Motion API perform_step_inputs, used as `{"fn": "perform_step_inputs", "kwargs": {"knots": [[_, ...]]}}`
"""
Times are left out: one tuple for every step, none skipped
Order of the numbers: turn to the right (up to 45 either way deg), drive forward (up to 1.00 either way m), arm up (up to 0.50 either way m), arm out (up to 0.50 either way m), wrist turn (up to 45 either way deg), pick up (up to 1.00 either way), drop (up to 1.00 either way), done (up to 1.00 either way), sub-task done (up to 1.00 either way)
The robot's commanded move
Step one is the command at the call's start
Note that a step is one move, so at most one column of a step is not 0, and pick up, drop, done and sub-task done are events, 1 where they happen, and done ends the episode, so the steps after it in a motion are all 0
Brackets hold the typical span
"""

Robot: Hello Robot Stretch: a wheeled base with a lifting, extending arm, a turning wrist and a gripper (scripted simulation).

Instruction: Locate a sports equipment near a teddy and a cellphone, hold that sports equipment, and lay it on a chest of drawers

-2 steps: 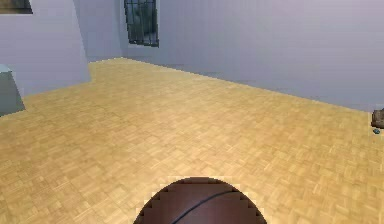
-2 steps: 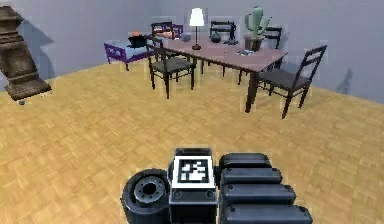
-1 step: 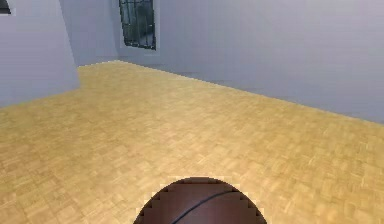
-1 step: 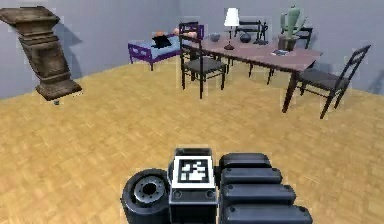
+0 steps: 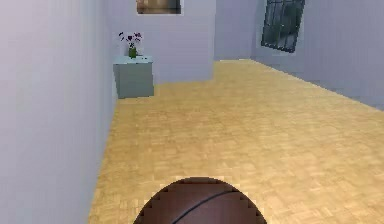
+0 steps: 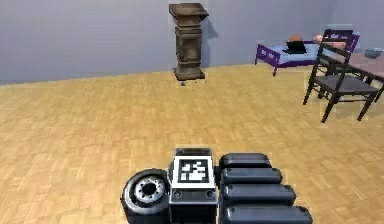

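The main risk is the ball (image 5: 200,204) itself. It is round and brown with a dark seam, and it shows at the bottom edge of the forward view, seemingly close against the robot. A round thing laid on a flat top will likely roll off unless it is set down gently and well back from the edge. The small grey cabinet (image 5: 133,77) at the far end of the wooden floor (image 5: 250,130) may be the chest of drawers, though no drawers can be made out. A potted plant (image 5: 131,44) stands on it, so free room looks scarce and the plant could be knocked over. The wall (image 5: 50,110) runs close along the forward view's left, and a careless turn might scrape it. In the arm side view the arm (image 6: 255,190) shows low at the bottom edge. The gripper (image 6: 148,196) looks like the row of dark rounded segments right of the white marker square (image 6: 192,168). Its far end cannot be made out, so I cannot tell how wide it stands or whether it holds anything.
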Motion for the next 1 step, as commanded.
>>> {"fn": "perform_step_inputs", "kwargs": {"knots": [[0.0, 1.00, 0.00, 0.00, 0.0, 0.00, 0.00, 0.00, 0.00]]}}
